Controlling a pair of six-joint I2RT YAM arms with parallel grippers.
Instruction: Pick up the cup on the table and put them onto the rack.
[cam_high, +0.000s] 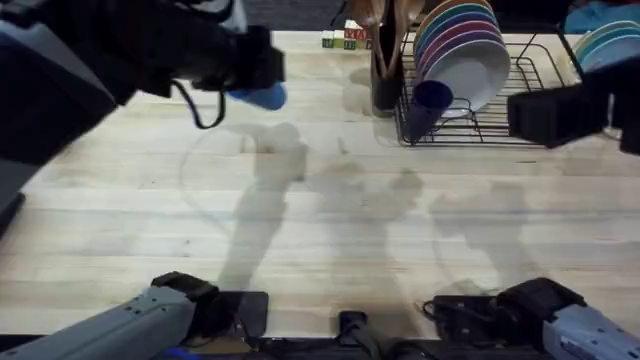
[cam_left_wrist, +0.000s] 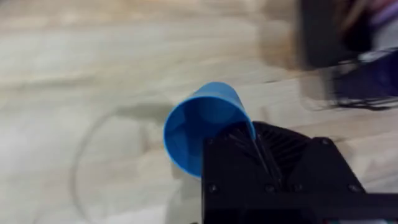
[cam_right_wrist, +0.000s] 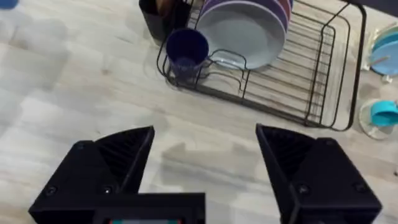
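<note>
Fingers of my left gripper (cam_left_wrist: 261, 152) are closed on the rim of the blue cup (cam_left_wrist: 202, 127); in the left wrist view the cup lies tipped on its side with its open mouth facing the camera, one finger (cam_left_wrist: 245, 140) reaching inside the mouth. In the overhead view that cup (cam_high: 262, 96) sits at upper left of the frame, lifted off the wooden table (cam_high: 320, 230), with my left arm large and dark above it.

My right gripper (cam_right_wrist: 205, 162) is spread wide, nothing between the two fingers (cam_right_wrist: 127, 152), bare table under the gap. In the overhead view it hangs at the right edge of the frame (cam_high: 560, 112), just in front of the rack (cam_high: 520, 125).

Navy cup (cam_right_wrist: 186, 51) is already on the rack (cam_right_wrist: 292, 93), at its front left corner, mouth tilted up toward the camera. Overhead has it (cam_high: 430, 103) at upper middle, just beside the white plate (cam_high: 470, 68) that fronts the row of coloured plates. Dark utensil holder (cam_high: 385, 70) stands at the rack's left end, touching or nearly touching the navy cup; can't tell which.

Small teal cup (cam_right_wrist: 384, 114) sits past the rack's right end, at the right edge of the right wrist view.
</note>
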